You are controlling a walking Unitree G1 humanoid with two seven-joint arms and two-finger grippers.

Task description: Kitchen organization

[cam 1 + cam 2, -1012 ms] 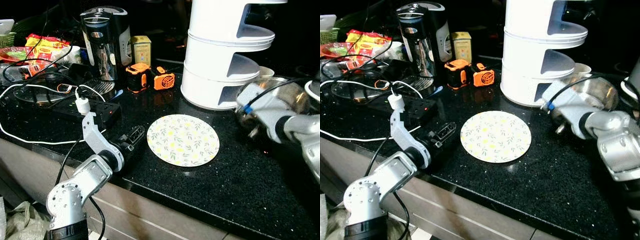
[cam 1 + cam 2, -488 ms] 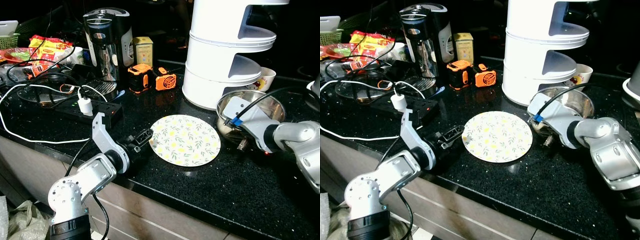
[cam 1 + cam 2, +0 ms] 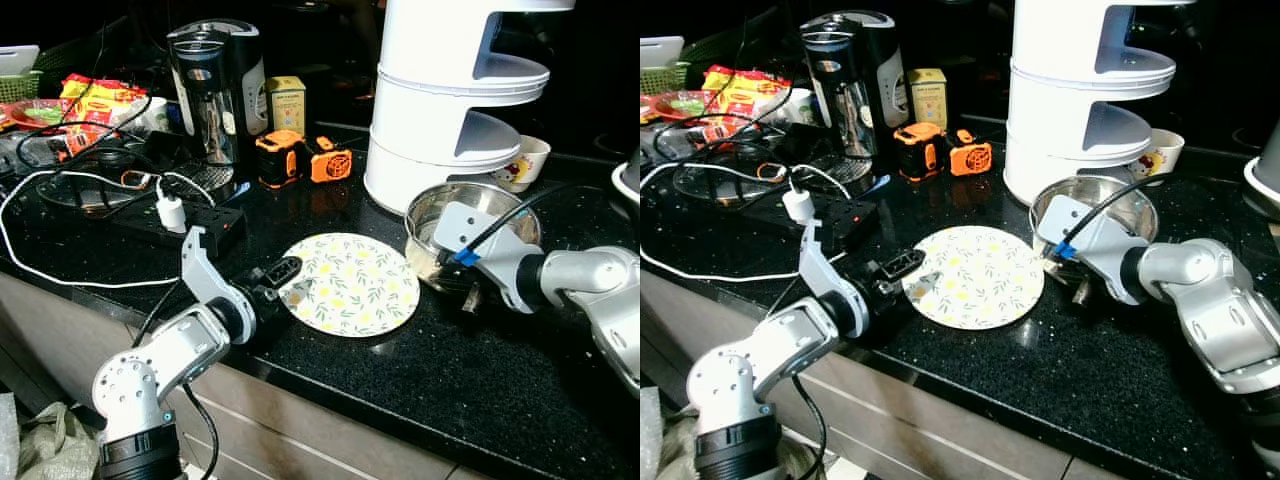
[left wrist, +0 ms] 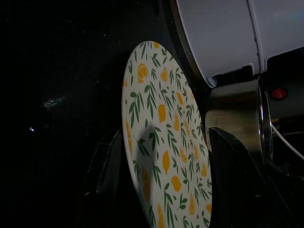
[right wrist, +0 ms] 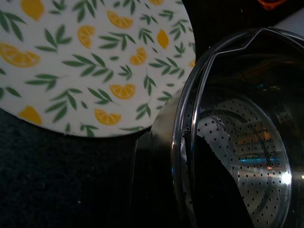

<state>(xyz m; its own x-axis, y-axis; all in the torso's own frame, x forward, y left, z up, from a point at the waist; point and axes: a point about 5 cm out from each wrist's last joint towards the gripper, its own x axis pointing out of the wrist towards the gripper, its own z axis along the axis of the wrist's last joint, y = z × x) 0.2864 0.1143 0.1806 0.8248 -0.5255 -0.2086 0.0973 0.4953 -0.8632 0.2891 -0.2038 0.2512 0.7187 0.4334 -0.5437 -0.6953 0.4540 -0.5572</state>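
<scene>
Honestly, the risk starts nearest the counter edge: the left gripper (image 3: 283, 276) has its jaws wide on either side of the lemon plate (image 3: 350, 283)'s rim, not clamped. If it closes off-centre, the plate might skid into the steel colander bowl (image 3: 455, 215) just beside it. The right gripper (image 5: 190, 190) pinches that bowl's wall. Behind it, the white tiered rack (image 3: 450, 110) sits close enough to bump.

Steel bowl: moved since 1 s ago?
Yes. The steel bowl, gripped by the right gripper, slid left along the white tiered rack toward the lemon plate.
</scene>
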